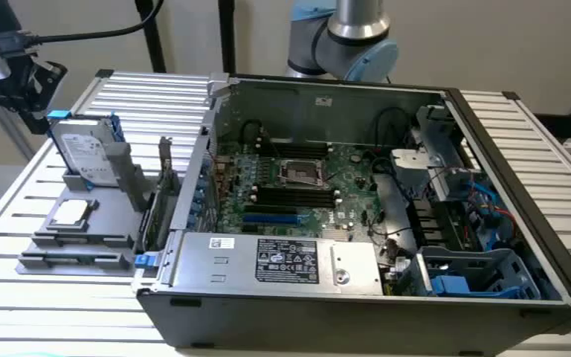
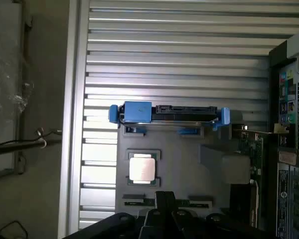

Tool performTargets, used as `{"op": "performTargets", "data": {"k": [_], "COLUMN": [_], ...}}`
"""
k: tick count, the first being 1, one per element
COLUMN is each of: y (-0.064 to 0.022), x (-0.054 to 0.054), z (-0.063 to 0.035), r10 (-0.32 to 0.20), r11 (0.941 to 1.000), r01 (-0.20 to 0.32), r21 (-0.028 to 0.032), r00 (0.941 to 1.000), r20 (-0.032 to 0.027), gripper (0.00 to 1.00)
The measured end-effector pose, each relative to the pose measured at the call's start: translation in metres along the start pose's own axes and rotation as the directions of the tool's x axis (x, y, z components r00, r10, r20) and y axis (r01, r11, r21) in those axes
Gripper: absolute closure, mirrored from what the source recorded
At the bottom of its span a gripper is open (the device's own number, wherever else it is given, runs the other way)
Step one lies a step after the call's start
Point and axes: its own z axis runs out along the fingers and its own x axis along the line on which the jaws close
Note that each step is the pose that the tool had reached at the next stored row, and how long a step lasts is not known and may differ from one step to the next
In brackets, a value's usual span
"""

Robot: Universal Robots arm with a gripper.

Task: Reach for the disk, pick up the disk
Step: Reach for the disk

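Note:
The disk (image 1: 80,152) stands on edge in a grey holder (image 1: 77,242) on the slatted table, at the exterior view's left. It is silver-grey with a white label and blue rails. From the wrist view I look down on the disk's (image 2: 169,113) top edge, with blue rails at both ends. My gripper (image 2: 164,201) hangs above the holder's near end, shut and holding nothing, well apart from the disk. In the exterior view the gripper (image 1: 30,83) sits high at the far left, above and in front of the disk.
A small square silver CPU chip (image 1: 72,213) lies in the holder in front of the disk. A circuit card (image 1: 163,186) stands upright beside it. The open computer case (image 1: 365,223) takes up the table's middle and right, with a blue drive cage (image 1: 479,274) in its corner.

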Motion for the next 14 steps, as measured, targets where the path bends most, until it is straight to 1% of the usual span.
{"op": "performTargets", "data": {"k": [12,14], "y": [0.0000,0.0012], "x": [0.0000,0.0004], "z": [0.0000,0.0000], "r10": [0.000,0.000], "r11": [1.0000,1.0000], "r01": [0.000,0.000], "r21": [0.0000,0.0001], "r00": [1.0000,1.0000], "r20": [0.0000,0.0000], "gripper": [0.89,0.89]}}
